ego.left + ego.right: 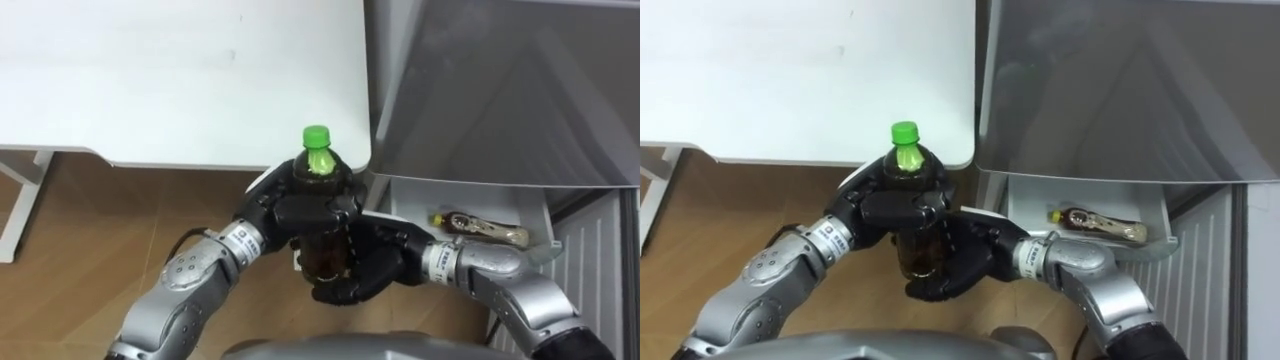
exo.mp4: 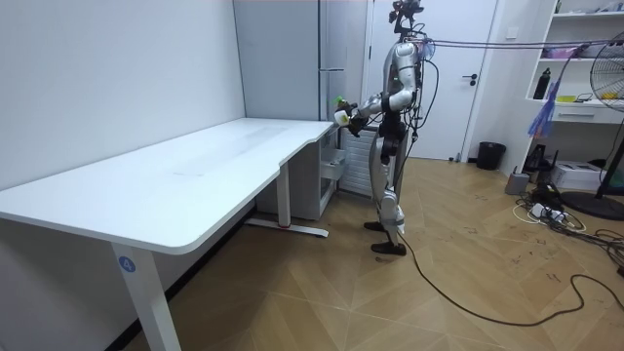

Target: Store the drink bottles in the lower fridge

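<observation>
1. Just off the near right corner of the white desk [image 1: 180,80], a green-capped bottle [image 1: 325,250] of dark drink is held upright over the wooden floor [image 1: 90,220], clear of the desktop.
2. The left hand [image 1: 300,205] is wrapped round the bottle's shoulder, fingers curled just under the cap.
3. The right hand [image 1: 365,270] is cupped, still open, around the lower body, its dark fingers curled round the bottle from the other side and beneath it.
4. To the right of the desk's edge rises the grey fridge [image 1: 500,90]. Below its front a white drawer [image 1: 410,200] stands pulled out.
5. A second bottle [image 1: 480,228] lies on its side in that drawer, near its front edge.
6. From the room view, the robot stands upright at the far end of the desk, facing the fridge, both arms raised to chest height with the bottle between the hands.
</observation>
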Controlling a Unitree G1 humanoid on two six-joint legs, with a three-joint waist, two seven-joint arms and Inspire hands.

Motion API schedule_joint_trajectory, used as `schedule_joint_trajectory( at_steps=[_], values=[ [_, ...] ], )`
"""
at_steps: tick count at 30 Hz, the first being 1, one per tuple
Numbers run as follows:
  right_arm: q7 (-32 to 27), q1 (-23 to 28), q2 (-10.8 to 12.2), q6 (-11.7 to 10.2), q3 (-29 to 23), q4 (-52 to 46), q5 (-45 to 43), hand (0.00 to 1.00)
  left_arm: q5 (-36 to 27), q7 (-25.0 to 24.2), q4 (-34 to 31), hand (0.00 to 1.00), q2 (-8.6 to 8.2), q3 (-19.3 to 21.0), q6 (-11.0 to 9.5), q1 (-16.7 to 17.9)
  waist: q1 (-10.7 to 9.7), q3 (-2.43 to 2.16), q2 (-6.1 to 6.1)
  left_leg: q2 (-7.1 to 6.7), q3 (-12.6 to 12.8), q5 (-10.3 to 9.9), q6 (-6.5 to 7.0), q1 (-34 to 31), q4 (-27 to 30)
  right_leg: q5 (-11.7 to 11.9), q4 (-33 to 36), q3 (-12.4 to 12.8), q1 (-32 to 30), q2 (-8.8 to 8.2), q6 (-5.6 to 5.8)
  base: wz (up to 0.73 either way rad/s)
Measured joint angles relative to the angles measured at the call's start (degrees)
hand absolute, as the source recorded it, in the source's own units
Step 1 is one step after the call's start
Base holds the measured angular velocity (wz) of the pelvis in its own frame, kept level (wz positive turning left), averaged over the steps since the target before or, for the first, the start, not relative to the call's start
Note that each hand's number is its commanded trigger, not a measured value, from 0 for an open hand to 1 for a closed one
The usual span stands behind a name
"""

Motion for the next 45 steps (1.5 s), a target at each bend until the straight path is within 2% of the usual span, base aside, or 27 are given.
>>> schedule_joint_trajectory(
  at_steps=[3, 7, 13, 17, 18, 21, 23, 24, 26, 37, 45],
  values=[
    [0.0, 0.1, -0.2, 0.0, 0.1, 0.2, -0.1, 1.0, -0.1, -0.7, -0.1, 1.0, 0.05, -1.0, 0.0, -0.3, 0.0, -0.03, -0.14, -0.01, 0.0, 0.0, 0.0, 0.0, 0.1, 0.0, 0.0, 0.0, 0.0, -0.01, 0.0, 0.0],
    [0.0, 0.1, -0.5, 0.0, 1.0, 0.5, -0.1, 1.0, 0.1, -1.9, -0.1, 1.0, 0.9, -2.4, 0.0, -0.9, 0.1, 0.08, -0.38, -0.01, 0.2, 0.0, 0.0, 0.0, 0.0, 0.0, 0.0, 0.1, -0.1, 0.02, 0.0, 0.0],
    [0.1, 0.1, -0.5, -0.1, 2.7, 0.9, 0.3, 1.0, 0.0, -2.7, 0.0, 1.0, 1.05, -3.8, 0.0, -1.3, 0.1, 0.19, -0.4, 0.0, 0.2, 0.0, -0.01, 0.1, 0.0, 0.0, -0.1, 0.2, 0.0, 0.04, 0.0, 0.0],
    [0.1, 0.1, -0.3, -0.1, 2.8, 1.1, 1.3, 1.0, -0.4, -3.0, 0.0, 1.0, 0.98, -3.8, 0.0, -1.4, 0.1, 0.51, -0.29, 0.0, 0.2, 0.0, 0.0, 0.1, -0.1, 0.0, -0.1, 0.2, 0.0, 0.06, 0.0, 0.0],
    [0.1, 0.1, -0.3, -0.1, 2.8, 1.2, 1.3, 1.0, -0.4, -3.1, 0.0, 0.97, 0.98, -3.8, 0.0, -1.4, 0.1, 0.52, -0.29, 0.01, 0.2, 0.0, 0.0, 0.1, -0.1, 0.0, -0.1, 0.2, 0.0, 0.06, 0.0, 0.0],
    [0.1, 0.3, -0.4, -0.1, 2.8, 1.2, 2.2, 1.0, -1.4, -3.2, 0.0, 0.62, 0.95, -3.7, 0.0, -1.4, 0.1, 0.53, -0.34, 0.02, 0.2, 0.0, -0.01, 0.0, -0.1, 0.0, -0.2, 0.2, 0.0, 0.1, 0.0, 0.0],
    [0.1, 0.3, -0.4, -0.1, 2.8, 1.2, 2.5, 1.0, -2.0, -3.2, 0.0, 0.56, 0.95, -3.7, 0.0, -1.4, 0.1, 0.53, -0.33, 0.01, 0.2, 0.0, -0.01, 0.0, -0.1, 0.0, -0.1, 0.2, 0.0, 0.09, 0.0, 0.0],
    [0.1, 0.3, -0.4, -0.1, 2.8, 1.2, 2.5, 1.0, -2.0, -3.2, 0.0, 0.44, 0.95, -3.7, 0.0, -1.4, 0.1, 0.53, -0.33, 0.01, 0.2, 0.0, -0.01, 0.0, -0.1, 0.0, -0.1, 0.2, 0.0, 0.09, 0.0, 0.0],
    [0.1, 0.4, -0.5, -0.1, 2.8, 1.2, 2.7, 1.0, -2.0, -3.2, 0.0, 0.0, 0.96, -3.6, 0.0, -1.4, 0.1, 0.53, -0.33, 0.02, 0.2, 0.0, 0.0, 0.0, -0.1, 0.0, -0.1, 0.2, 0.0, 0.1, 0.0, 0.0],
    [0.1, 0.6, -0.5, -0.1, 3.6, 1.2, 5.0, 1.0, -1.8, -3.2, 0.0, 0.0, 0.94, -3.5, 0.0, -2.7, 0.2, 0.19, 0.07, 0.03, 0.1, 0.0, -0.01, 0.0, 0.1, 0.0, -0.1, 0.2, 0.1, 0.08, -0.03, 0.0],
    [0.2, 0.6, -0.5, -0.1, 3.8, 1.2, 5.2, 1.0, -1.8, -3.2, 0.0, 0.0, 0.94, -3.4, 0.0, -3.3, 0.1, 0.16, 0.11, 0.02, 0.2, 0.0, -0.01, 0.0, 0.0, 0.0, 0.0, 0.2, 0.0, 0.06, -0.04, 0.0]
  ],
)
